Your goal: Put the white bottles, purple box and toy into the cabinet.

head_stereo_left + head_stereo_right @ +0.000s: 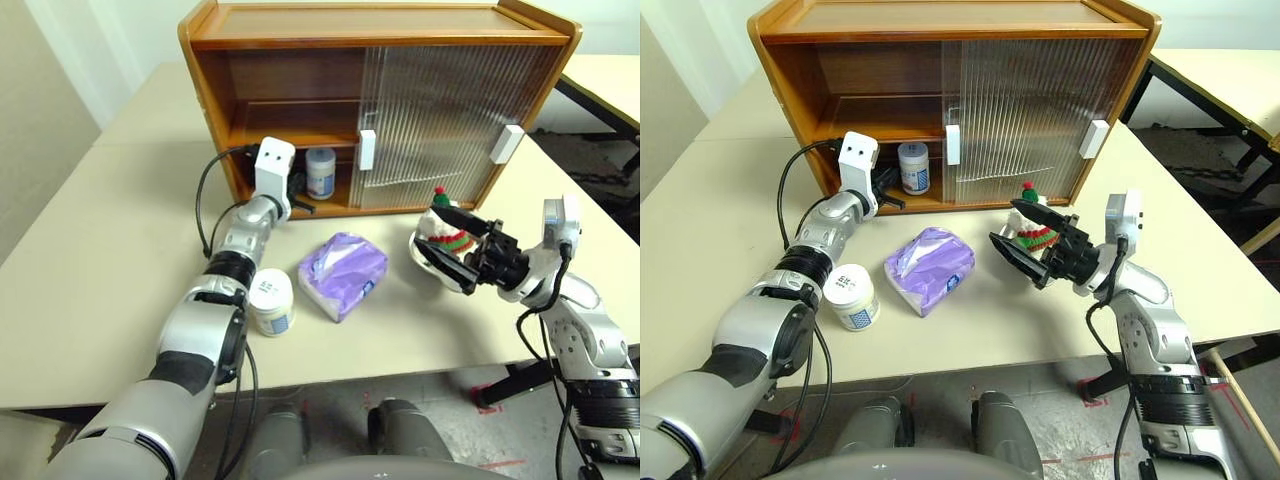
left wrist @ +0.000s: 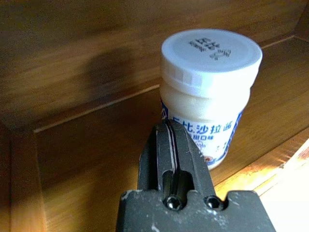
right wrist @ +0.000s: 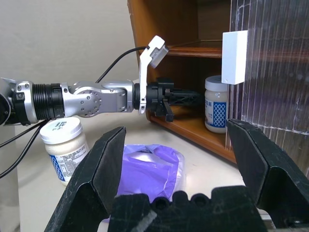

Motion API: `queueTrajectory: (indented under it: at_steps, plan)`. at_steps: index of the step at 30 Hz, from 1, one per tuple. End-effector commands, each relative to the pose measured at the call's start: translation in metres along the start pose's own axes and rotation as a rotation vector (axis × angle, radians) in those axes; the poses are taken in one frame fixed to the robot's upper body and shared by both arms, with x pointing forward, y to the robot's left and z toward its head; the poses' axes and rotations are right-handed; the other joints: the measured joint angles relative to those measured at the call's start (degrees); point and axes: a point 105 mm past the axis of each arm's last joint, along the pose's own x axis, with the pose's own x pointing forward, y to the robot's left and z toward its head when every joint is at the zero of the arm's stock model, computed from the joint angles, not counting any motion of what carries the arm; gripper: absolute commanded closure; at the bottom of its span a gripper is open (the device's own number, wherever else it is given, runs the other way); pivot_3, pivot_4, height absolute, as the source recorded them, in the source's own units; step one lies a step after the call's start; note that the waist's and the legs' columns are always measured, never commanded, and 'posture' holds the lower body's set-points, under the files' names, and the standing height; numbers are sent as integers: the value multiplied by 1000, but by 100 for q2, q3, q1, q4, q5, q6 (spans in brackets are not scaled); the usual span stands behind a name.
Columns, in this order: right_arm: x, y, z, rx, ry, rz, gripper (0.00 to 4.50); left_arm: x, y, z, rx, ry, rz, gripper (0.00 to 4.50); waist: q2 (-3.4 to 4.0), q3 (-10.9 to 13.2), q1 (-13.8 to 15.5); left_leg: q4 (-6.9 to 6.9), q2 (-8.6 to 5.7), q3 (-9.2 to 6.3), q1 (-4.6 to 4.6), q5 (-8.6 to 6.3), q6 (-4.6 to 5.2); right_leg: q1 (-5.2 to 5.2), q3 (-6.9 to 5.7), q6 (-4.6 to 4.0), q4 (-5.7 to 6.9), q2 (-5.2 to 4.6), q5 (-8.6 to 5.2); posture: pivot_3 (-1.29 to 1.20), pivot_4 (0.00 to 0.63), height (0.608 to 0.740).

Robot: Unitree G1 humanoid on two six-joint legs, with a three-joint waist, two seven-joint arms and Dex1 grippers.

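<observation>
Cabinet (image 1: 300, 40): the lower shelf's open half contains one white bottle (image 1: 320, 172), upright; the upper shelf's open half is bare. Two white bottles counted; the second bottle (image 1: 271, 301) stands on the table (image 1: 90, 250) at 9 o'clock of the one purple box (image 1: 343, 273). One toy (image 1: 443, 228) lies at 3 o'clock of the box. Left gripper (image 1: 300, 196): jaws pressed together, empty, just beside the shelved bottle. Right gripper (image 1: 448, 241): jaws spread, empty, by the toy.
</observation>
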Motion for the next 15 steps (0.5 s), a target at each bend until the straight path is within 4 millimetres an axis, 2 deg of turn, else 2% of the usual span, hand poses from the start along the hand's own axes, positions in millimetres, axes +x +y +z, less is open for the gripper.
queueTrajectory:
  at_steps: [1,15]
  plan:
    - [-4,-1,6,-30,-4,-11,0,4,-9,3,-9,-1,-35,4461,0,0,-1,0,0,0,0,0,0,0,0,0,0,0,0,-37,0,740]
    - [-4,0,6,-30,-6,-13,0,8,-29,7,-12,-15,-119,4461,0,0,-7,0,-1,0,0,0,0,0,1,1,-1,1,-1,-39,0,740]
